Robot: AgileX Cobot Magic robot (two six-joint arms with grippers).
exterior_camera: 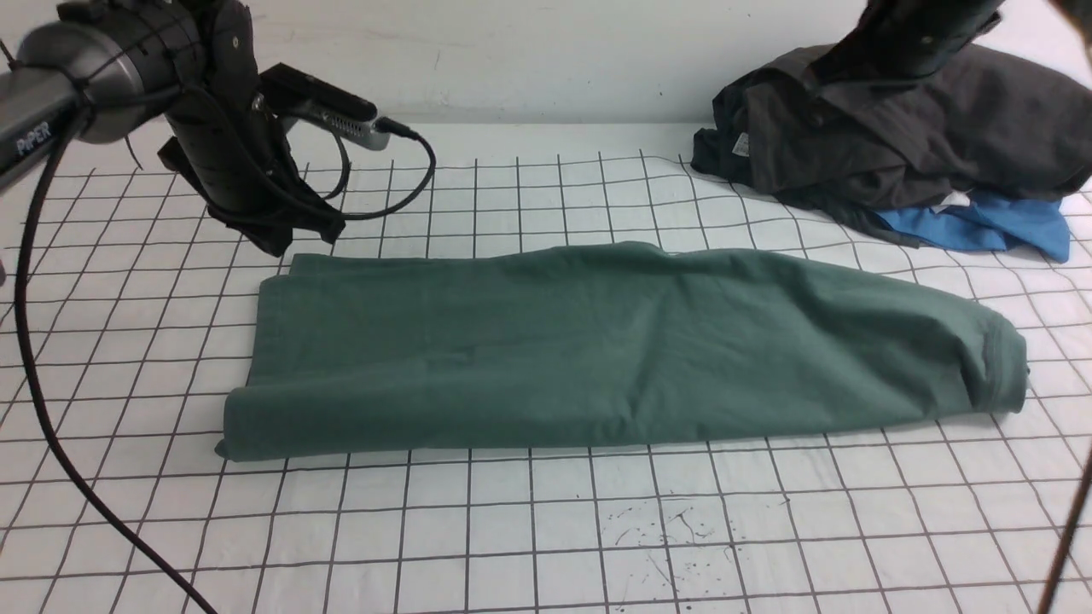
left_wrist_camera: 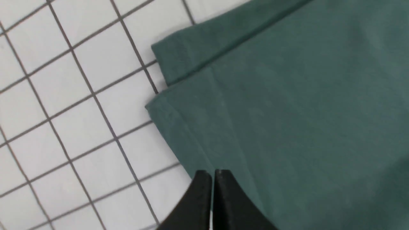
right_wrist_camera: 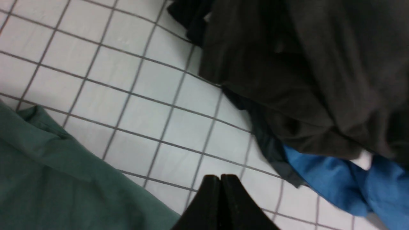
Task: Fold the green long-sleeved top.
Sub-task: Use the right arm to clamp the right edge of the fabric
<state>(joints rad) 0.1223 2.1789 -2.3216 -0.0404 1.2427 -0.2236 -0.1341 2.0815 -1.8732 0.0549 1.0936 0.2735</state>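
White gridded table covering (exterior_camera: pixel 546 529) fills the front view. Across its centre lies the green long-sleeved top (exterior_camera: pixel 597 358), folded into a long band running left to right. At upper right a dark grey-black heap of clothes (exterior_camera: pixel 896 136) sits over a bright blue garment (exterior_camera: pixel 990 226). At upper left, the left gripper (left_wrist_camera: pixel 213 173) hangs with jaws pressed together and empty, seemingly just clear of the top's corner. The right gripper (right_wrist_camera: pixel 220 176), likewise closed on nothing, hovers beside the heap.

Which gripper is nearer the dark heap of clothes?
Right. The right gripper hangs beside the dark heap; the left gripper is by a corner of the green top.
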